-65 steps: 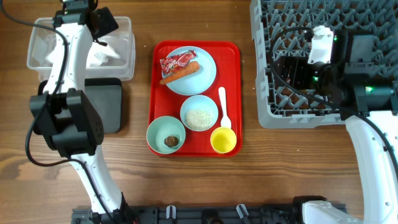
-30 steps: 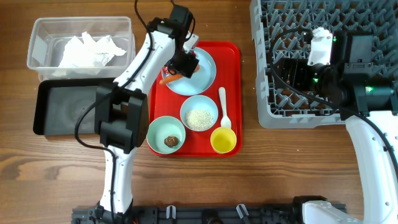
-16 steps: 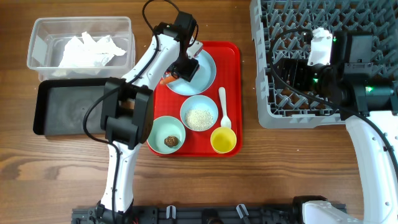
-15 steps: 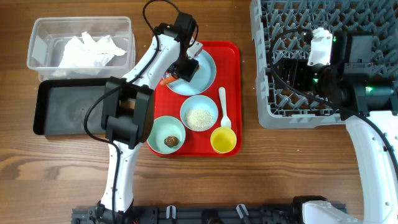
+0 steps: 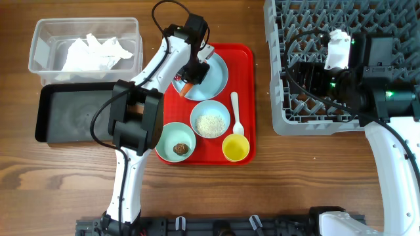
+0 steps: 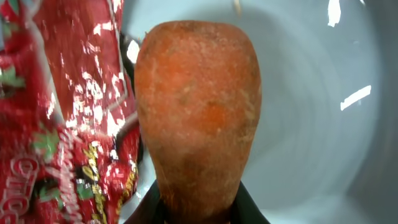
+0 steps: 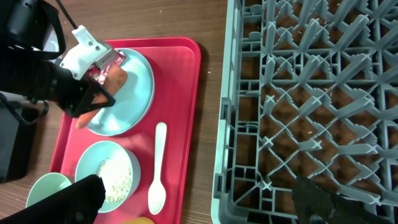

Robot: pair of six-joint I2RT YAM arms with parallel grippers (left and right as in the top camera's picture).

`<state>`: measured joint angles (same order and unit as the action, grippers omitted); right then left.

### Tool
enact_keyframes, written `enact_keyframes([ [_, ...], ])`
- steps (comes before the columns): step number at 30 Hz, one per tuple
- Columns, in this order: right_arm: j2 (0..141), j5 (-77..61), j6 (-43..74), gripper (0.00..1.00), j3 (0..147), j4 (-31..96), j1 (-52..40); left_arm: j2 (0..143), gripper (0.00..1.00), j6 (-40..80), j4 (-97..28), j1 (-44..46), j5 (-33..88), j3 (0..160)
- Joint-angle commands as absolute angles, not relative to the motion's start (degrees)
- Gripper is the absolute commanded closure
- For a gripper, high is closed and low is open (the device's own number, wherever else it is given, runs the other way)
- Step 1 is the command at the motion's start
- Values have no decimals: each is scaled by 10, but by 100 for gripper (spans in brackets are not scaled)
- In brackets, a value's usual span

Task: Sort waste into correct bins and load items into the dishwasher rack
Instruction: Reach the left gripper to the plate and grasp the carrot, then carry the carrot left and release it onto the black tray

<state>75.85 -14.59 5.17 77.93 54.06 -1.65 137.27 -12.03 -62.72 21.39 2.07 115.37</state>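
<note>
My left gripper (image 5: 195, 71) is down on the pale-blue plate (image 5: 216, 73), shut on the orange carrot (image 6: 199, 112). Its black jaws press both sides of the carrot's middle. The red snack wrapper (image 6: 62, 124) lies on the plate just left of the carrot. My right gripper (image 7: 199, 208) hangs open over the near-left part of the grey dishwasher rack (image 5: 315, 19), nothing between its fingers. The crumpled white napkin (image 5: 92, 51) lies in the clear tub (image 5: 39, 36). The black tray (image 5: 65, 118) sits in front of the tub.
On the red serving tray (image 5: 246, 98) stand a mint bowl of rice (image 5: 210, 122), a mint bowl with a brown lump (image 5: 174, 141), a yellow cup (image 5: 236, 148) and a white spoon (image 5: 236, 113). Bare wood runs between tray and rack.
My left gripper came from the tub to the plate, lowered over the carrot and closed its jaws on it. The right arm has not moved.
</note>
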Motion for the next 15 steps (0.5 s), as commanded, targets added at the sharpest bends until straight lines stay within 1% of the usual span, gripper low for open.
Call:
enact_keyframes([
  [1, 764, -151, 60, 0, 792, 541, -14, 1344, 96, -72, -660, 212, 31, 1208],
  [6, 764, -151, 60, 0, 792, 543, -14, 1275, 96, -14, -738, 194, 32, 1290],
  [10, 764, -151, 60, 0, 792, 543, -14, 1209, 96, 21, -784, 168, 16, 1306],
  [13, 764, -151, 60, 0, 792, 549, -14, 1155, 96, 49, -833, 129, -26, 1306],
  [15, 764, -151, 60, 0, 792, 550, -14, 1129, 96, 55, -863, 99, -33, 1306],
])
